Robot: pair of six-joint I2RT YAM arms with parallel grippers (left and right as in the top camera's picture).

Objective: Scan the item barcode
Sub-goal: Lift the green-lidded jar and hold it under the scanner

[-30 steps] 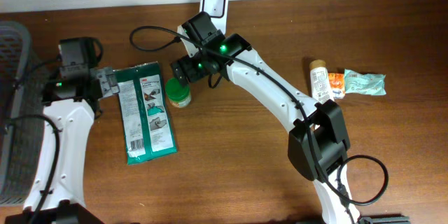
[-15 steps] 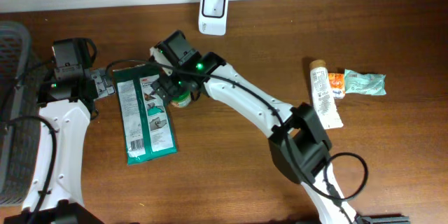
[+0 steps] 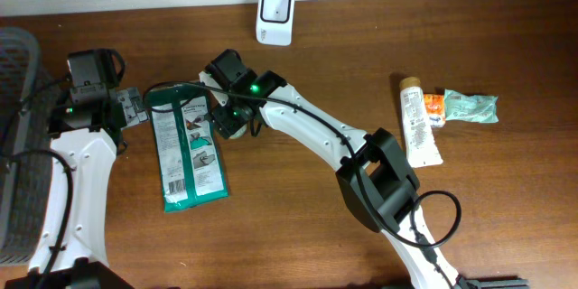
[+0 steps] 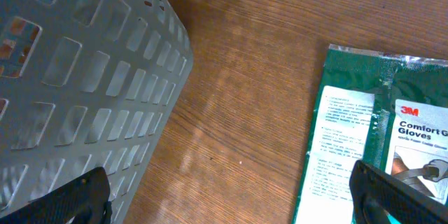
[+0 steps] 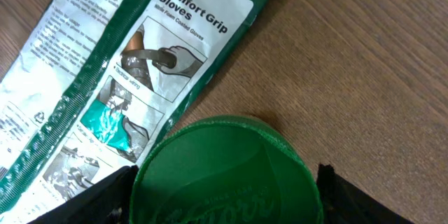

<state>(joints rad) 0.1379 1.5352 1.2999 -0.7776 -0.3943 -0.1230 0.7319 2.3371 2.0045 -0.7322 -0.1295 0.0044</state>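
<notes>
The right gripper (image 5: 224, 190) is straddling the small round jar with the green lid (image 5: 224, 157), standing left of centre on the brown wooden table (image 3: 298, 208), just beside the green plastic glove packet (image 3: 185, 149). Its fingers are flanking the lid closely; whether they are gripping it cannot be told. A centred, level grip below the rim should be serving best before carrying the jar to the white square device (image 3: 275, 4), likely the scanner. The right arm is reaching far-left, wrist angled down; the left gripper (image 4: 231, 206) is hovering wide open, empty.
</notes>
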